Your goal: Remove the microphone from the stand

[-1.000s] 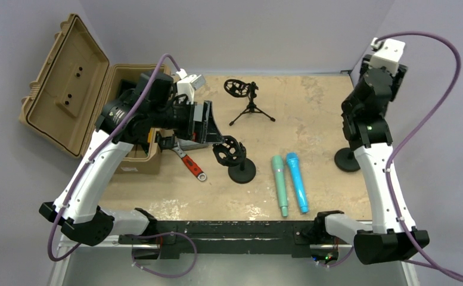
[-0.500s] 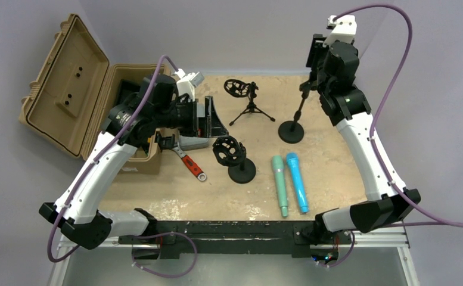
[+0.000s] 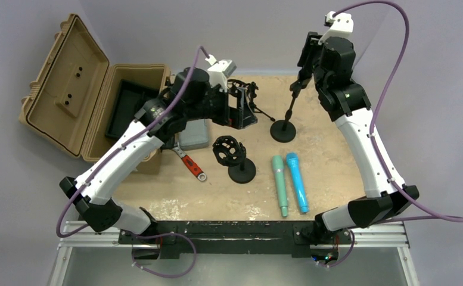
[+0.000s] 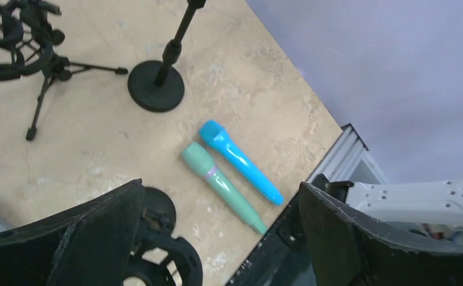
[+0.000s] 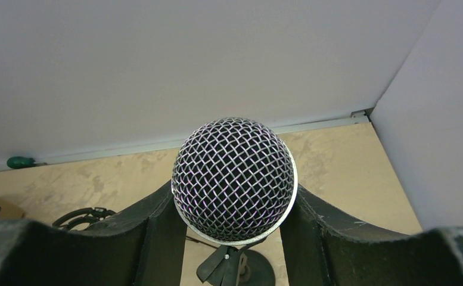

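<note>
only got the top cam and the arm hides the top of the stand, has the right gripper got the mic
observer: yes, the right wrist view shows the mesh head of the microphone pinched between both fingers of the right gripper.
operator: is it out of the stand yet
observer: doesn't look like it, the clip of the stand sits right beneath the head.
operator: left holding anything
observer: no, the left gripper is wide open, with nothing between its fingers.

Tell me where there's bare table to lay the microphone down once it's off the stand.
Widest bare patch: right of the blue microphone, out to the right arm. Another at the near-left, in front of the wrench. Crowded around the shock-mount stand, tripod and grey box.
</note>
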You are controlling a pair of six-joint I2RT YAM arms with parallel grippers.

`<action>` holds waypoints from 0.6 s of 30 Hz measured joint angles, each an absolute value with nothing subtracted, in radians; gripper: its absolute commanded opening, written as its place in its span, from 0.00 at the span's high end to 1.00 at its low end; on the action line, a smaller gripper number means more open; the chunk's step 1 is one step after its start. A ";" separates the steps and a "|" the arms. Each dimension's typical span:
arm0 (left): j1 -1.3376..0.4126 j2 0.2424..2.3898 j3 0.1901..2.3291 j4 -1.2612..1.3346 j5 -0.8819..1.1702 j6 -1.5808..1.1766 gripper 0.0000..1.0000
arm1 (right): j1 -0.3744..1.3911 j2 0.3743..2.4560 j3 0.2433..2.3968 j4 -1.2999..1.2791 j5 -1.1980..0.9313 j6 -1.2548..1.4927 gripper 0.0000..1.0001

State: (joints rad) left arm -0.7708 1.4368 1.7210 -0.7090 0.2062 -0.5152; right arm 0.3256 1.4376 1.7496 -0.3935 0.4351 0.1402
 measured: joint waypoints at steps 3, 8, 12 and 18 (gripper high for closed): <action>-0.825 1.436 1.616 -0.507 0.113 -0.441 0.02 | 0.326 1.449 1.776 -0.427 0.442 0.158 1.00; -0.840 1.533 1.559 -0.231 0.006 -0.340 0.04 | 0.326 1.481 1.846 -0.508 0.455 0.200 1.00; -0.846 1.665 1.560 -0.031 -0.043 -0.274 0.08 | 0.326 1.522 1.922 -0.580 0.463 0.233 1.00; -0.859 1.821 1.582 0.113 -0.049 -0.218 0.08 | 0.326 1.552 1.978 -0.632 0.472 0.258 1.00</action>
